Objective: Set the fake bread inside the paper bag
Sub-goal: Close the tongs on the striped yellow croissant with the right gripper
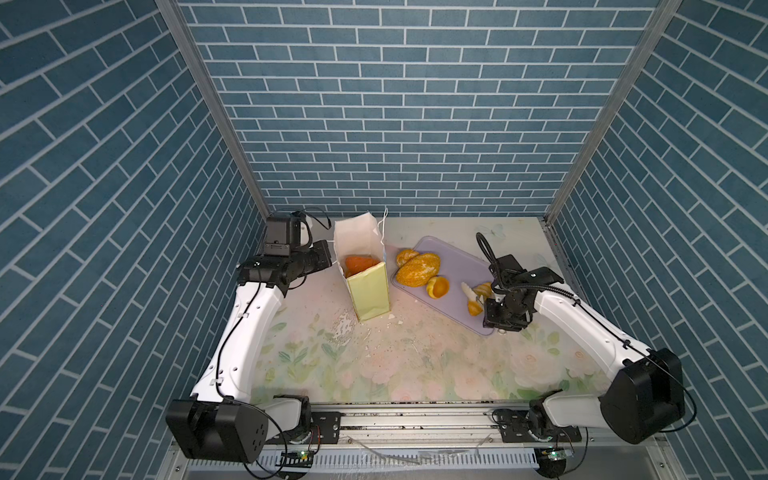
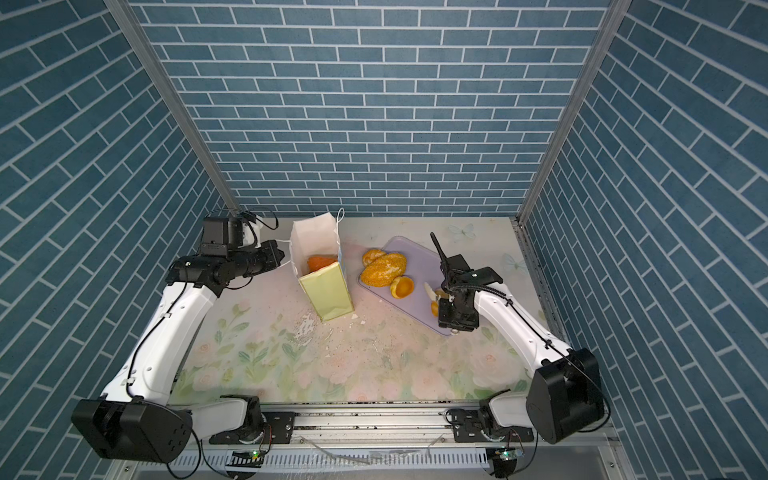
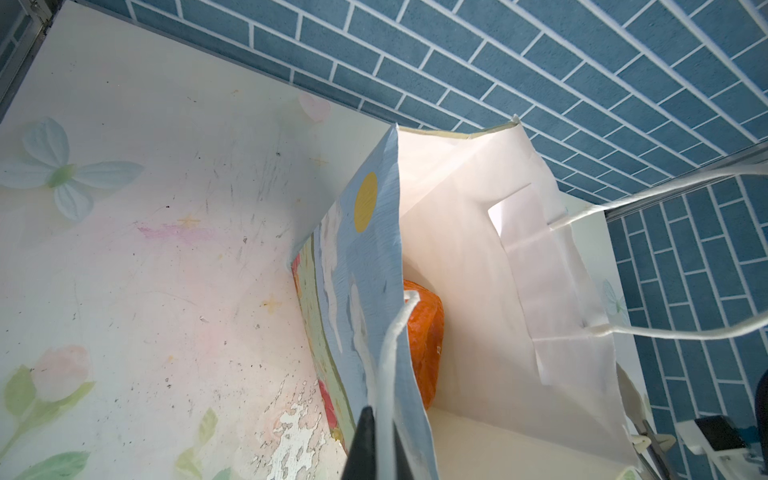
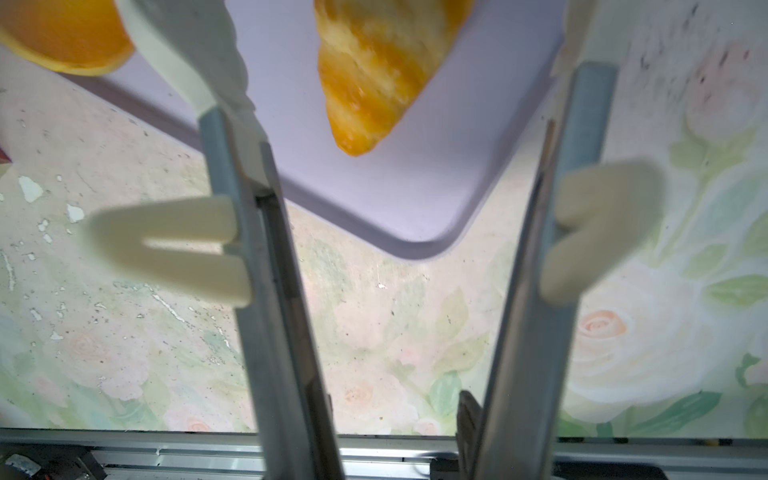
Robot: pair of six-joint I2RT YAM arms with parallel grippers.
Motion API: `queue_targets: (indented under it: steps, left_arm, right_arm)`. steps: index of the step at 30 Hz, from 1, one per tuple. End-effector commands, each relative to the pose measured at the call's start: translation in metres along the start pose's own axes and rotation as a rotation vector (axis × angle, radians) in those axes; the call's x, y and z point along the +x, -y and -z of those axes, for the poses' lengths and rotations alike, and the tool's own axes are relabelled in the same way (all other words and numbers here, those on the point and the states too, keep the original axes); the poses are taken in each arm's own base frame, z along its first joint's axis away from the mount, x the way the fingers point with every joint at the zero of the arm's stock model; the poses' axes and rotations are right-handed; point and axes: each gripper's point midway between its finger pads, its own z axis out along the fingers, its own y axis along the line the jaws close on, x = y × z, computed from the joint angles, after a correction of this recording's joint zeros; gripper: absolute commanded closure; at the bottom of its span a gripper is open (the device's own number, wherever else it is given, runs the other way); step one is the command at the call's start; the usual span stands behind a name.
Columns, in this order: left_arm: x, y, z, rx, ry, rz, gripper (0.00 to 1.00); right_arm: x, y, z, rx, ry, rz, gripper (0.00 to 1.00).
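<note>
The left gripper [image 1: 329,254] is pinched shut on the cord handle [image 3: 388,365] of the upright paper bag [image 1: 370,291] (1 orange pastry [image 1: 359,262] inside), while over the lavender tray [image 1: 453,259] the right gripper [image 1: 481,296] hovers above a croissant [image 4: 382,70], jaws partly spread.

Both top views, set high above the near edge, look down toward the far brick wall [image 1: 395,124] and cover the whole table [image 1: 374,365]. The left wrist camera sits close beside the paper bag [image 3: 478,249], facing right into its mouth. The right wrist camera looks down, close above the near corner of the lavender tray [image 4: 395,199]. Bag and tray also appear in both top views.
</note>
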Motion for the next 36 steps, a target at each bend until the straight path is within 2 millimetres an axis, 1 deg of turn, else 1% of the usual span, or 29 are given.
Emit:
queue_targets:
  steps: [1,6,10,14,19,23,28,36]
  left_arm:
    - [0.001,0.001,-0.001,0.007,0.006,-0.018,0.95]
    - [0.002,0.000,-0.002,0.004,0.001,-0.019,0.95]
    - [0.005,-0.002,-0.002,-0.006,-0.006,-0.028,0.95]
    - [0.005,-0.004,-0.002,-0.016,-0.007,-0.033,0.95]
    - [0.004,-0.004,-0.004,-0.020,-0.013,-0.033,0.95]
    - [0.002,-0.004,-0.003,-0.021,-0.011,-0.034,0.95]
    - [0.003,-0.004,-0.003,-0.023,-0.013,-0.033,0.95]
    - [0.004,-0.004,-0.005,-0.018,-0.021,-0.028,0.95]
  right_arm:
    - [0.005,-0.002,-0.004,-0.027,-0.016,-0.075,0.52]
    - [-0.002,-0.005,-0.015,-0.020,-0.034,-0.064,0.51]
    - [-0.006,-0.012,-0.027,-0.031,-0.065,-0.060,0.50]
    - [-0.011,-0.012,-0.038,-0.017,-0.088,-0.061,0.50]
    - [-0.021,-0.016,-0.043,-0.017,-0.096,-0.021,0.52]
    - [-0.028,-0.015,-0.039,-0.005,-0.093,0.011,0.59]
    - [-0.031,-0.013,-0.028,0.006,-0.079,0.035,0.68]
    - [-0.026,-0.008,-0.009,0.010,-0.037,0.060,0.74]
